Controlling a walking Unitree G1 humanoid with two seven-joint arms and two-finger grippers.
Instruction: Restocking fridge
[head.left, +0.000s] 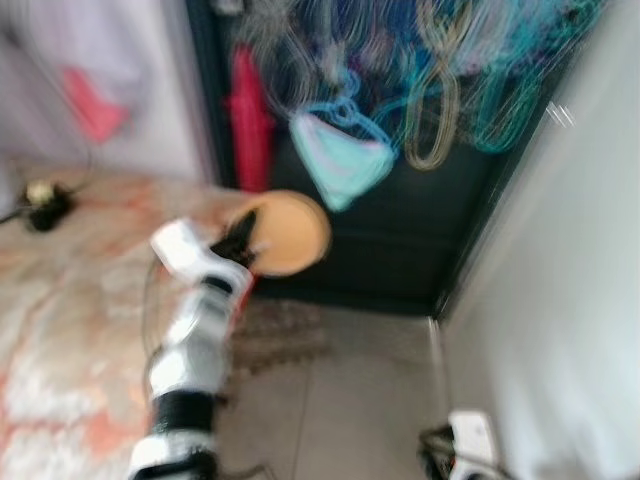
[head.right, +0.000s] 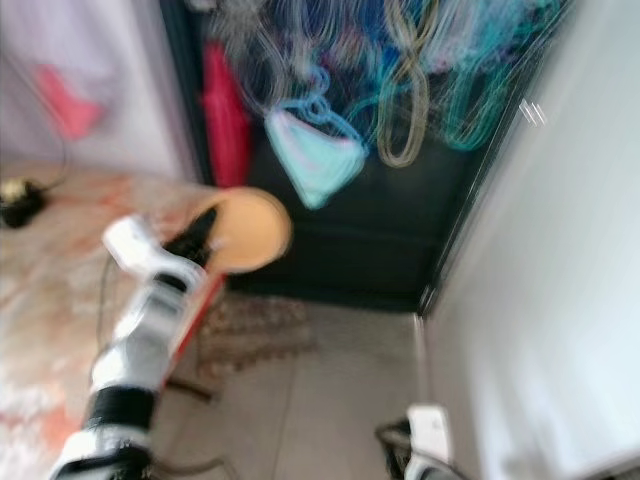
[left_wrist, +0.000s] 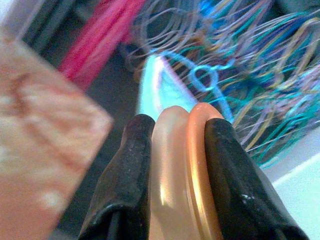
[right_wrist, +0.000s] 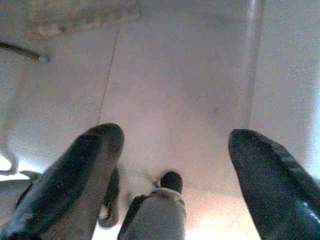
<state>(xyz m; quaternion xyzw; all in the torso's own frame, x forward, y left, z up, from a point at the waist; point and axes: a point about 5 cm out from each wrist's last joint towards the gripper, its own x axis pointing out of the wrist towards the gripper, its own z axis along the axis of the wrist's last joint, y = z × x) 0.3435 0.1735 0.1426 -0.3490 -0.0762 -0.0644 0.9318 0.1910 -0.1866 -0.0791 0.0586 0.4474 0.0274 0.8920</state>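
Left of centre in the blurred head views, the left gripper (head.left: 240, 240) is raised ahead of the robot and clamped on the rim of an orange plate (head.left: 290, 232), which the left wrist view shows as two stacked rims, one pale and one orange, pinched between the black fingers (left_wrist: 127, 170). Beyond the plate, farther and slightly right, hang coloured hangers (head.left: 440, 80) and a pale blue garment (head.left: 342, 160) against a dark door (head.left: 400, 250); no fridge can be made out. The right gripper (right_wrist: 175, 165) hangs low on the right with its fingers spread wide over the tiled floor (right_wrist: 175, 75), so the left arm is plainly the one carrying the load onward.
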